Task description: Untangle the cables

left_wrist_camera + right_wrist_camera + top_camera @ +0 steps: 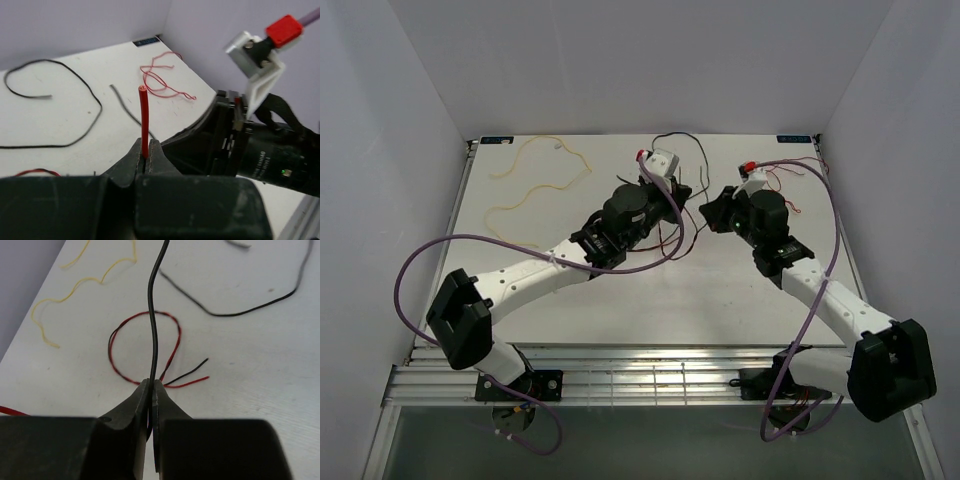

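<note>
My left gripper [145,150] is shut on a red wire [144,120], whose short end stands straight up from the jaws. My right gripper [151,385] is shut on a black wire [152,330] that runs up and away from it. Below it on the table a red and a black wire lie twisted together in a loop [111,347]. In the top view both grippers, left [675,195] and right [712,212], are close together over the middle back of the table. A yellow cable [535,185] lies loose at the back left.
A loose red cable [160,80] lies near the back right corner, and a black cable [75,80] curls on the table. The right arm's wrist [260,150] is right beside my left gripper. White walls enclose the table on three sides.
</note>
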Controlling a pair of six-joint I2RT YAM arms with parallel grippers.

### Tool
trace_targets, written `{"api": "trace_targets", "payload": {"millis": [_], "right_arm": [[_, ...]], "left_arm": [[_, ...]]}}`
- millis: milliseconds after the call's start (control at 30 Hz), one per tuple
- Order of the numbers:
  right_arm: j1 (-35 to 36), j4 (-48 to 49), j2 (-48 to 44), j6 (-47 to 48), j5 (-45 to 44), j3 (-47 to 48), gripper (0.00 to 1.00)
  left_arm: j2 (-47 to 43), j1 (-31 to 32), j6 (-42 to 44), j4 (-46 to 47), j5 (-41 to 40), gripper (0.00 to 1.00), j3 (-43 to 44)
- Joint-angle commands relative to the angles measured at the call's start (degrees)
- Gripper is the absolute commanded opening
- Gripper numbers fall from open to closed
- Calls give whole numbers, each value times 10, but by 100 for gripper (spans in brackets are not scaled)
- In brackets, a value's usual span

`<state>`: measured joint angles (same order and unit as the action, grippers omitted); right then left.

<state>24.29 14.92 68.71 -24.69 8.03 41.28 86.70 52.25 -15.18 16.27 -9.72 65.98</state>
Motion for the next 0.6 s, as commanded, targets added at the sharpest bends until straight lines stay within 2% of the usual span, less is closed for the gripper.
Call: {"api": "trace_targets", "payload": {"millis": [0, 33, 100, 233, 367, 567], "right_arm": [[-21, -39, -45, 87, -183, 78, 8], [-28, -46, -52, 117, -223, 110, 8], [-59, -48, -67, 141, -243, 139, 8], [-128, -41, -82, 165, -219, 215, 8], [-174, -41, -75, 208, -193, 316, 8], [-203, -56, -44, 244, -167, 422, 8]], "left_arm": [[-17, 1, 76, -2, -112, 0, 85], [-18, 0, 96, -1, -132, 0, 99], [-21, -2, 156, 2, -190, 0, 147], [-21, -17, 273, 45, -237, 0, 214], [-14, -40, 368, 71, -242, 0, 283], [-2, -60, 454, 107, -247, 0, 372]]}}
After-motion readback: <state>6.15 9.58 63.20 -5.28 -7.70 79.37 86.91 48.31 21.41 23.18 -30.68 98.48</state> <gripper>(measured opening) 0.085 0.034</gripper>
